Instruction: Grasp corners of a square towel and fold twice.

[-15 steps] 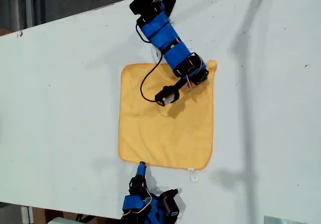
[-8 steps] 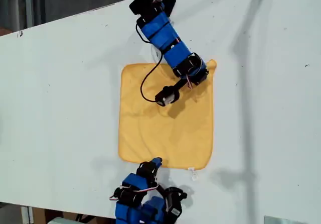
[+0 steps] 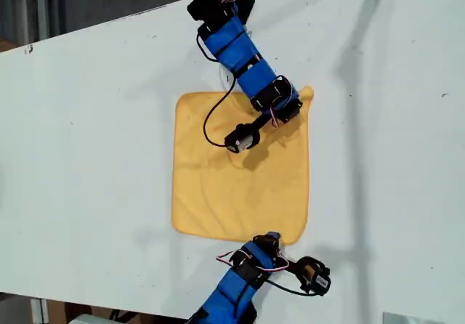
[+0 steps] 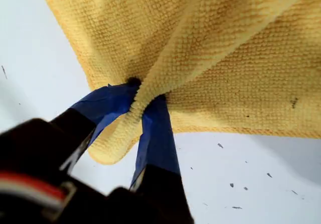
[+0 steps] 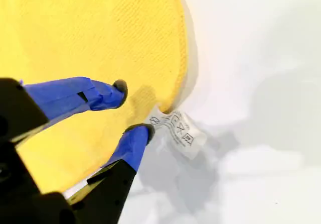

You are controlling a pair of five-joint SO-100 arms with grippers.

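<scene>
The yellow-orange towel point(image 3: 232, 186) lies flat and unfolded on the white table point(image 3: 87, 120). My first gripper point(image 3: 296, 104) is at the towel's far corner on the exterior view's right. It is shut on that corner, and a ridge of cloth point(image 4: 225, 58) is pinched between the blue fingers point(image 4: 153, 128). My second gripper point(image 3: 272, 237) is at the near corner on the exterior view's right. It is open, with one finger point(image 5: 100, 94) over the cloth point(image 5: 75, 33) and the other at its edge beside the white tag point(image 5: 178, 131).
The first arm point(image 3: 236, 44) reaches in over the table's far edge, and its black cable point(image 3: 207, 124) and wrist camera point(image 3: 240, 139) hang over the towel. The second arm's camera point(image 3: 312, 277) sticks out near the table's front edge.
The second arm has swung along the towel's near edge, from the corner on the exterior view's left to the one on its right. The first arm has stayed still.
</scene>
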